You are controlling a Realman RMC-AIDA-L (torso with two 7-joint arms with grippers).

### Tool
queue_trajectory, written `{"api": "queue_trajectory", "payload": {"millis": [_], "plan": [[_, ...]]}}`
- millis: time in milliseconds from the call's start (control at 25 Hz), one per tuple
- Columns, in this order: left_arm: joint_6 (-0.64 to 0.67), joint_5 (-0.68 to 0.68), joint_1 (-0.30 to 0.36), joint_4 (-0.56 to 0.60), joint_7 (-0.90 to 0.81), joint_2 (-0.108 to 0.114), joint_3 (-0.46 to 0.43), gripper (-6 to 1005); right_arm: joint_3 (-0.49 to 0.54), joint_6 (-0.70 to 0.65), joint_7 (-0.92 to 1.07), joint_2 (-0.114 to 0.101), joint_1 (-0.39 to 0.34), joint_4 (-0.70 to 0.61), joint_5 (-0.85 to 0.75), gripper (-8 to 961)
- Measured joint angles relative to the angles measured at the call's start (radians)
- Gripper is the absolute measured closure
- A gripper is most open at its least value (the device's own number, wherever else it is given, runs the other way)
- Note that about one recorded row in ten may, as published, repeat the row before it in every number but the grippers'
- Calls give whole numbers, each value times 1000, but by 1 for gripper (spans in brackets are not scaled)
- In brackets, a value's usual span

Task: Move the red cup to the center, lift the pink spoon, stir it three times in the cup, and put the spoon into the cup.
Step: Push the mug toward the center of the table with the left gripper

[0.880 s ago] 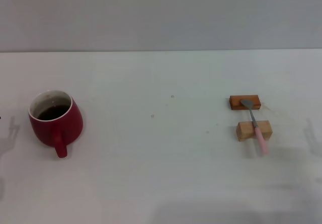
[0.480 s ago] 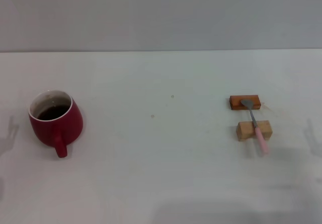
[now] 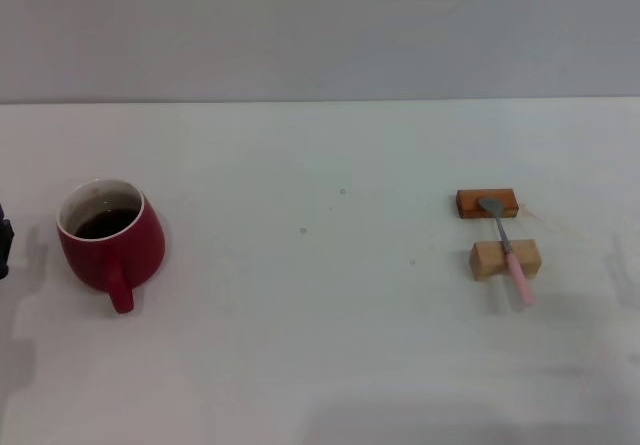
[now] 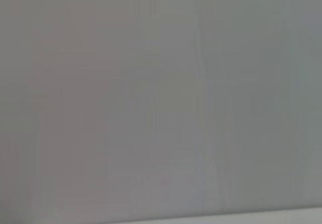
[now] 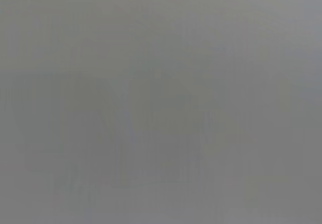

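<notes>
At far left edge, left gripper (image 3: 4,245) sliver beside red cup (image 3: 108,240); finger state indiscernible.

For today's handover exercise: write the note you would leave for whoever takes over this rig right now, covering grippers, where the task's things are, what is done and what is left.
Left gripper: only a dark sliver at the head view's left edge, beside the red cup.
Right gripper: not in view.
Cup: far left on the table, upright, handle toward the robot, dark liquid inside.
Pink spoon: right side, across two wooden blocks.
Done: nothing.
Left: centre cup, lift spoon, stir three times, leave spoon in cup.
</notes>
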Motion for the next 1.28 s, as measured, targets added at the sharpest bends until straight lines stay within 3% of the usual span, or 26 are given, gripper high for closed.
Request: {"api": "queue_trajectory", "payload": {"millis": [280, 400, 600, 1000, 1280], "plan": [[-23, 4, -21, -1, 0, 2, 3, 358, 0, -8, 0, 0, -10, 0, 0, 211], [-29, 4, -26, 0, -1, 3, 3, 619, 0, -8, 0, 0, -13, 0, 0, 210], [-41, 4, -28, 1, -4, 3, 4, 845, 0, -8, 0, 1, -18, 0, 0, 210], [-83, 5, -43, 4, 30, 1, 57, 1001, 0, -8, 0, -1, -23, -5, 0, 210], [-90, 5, -64, -1, 66, -1, 116, 999, 0, -14, 0, -3, -24, -7, 1, 210]]}}
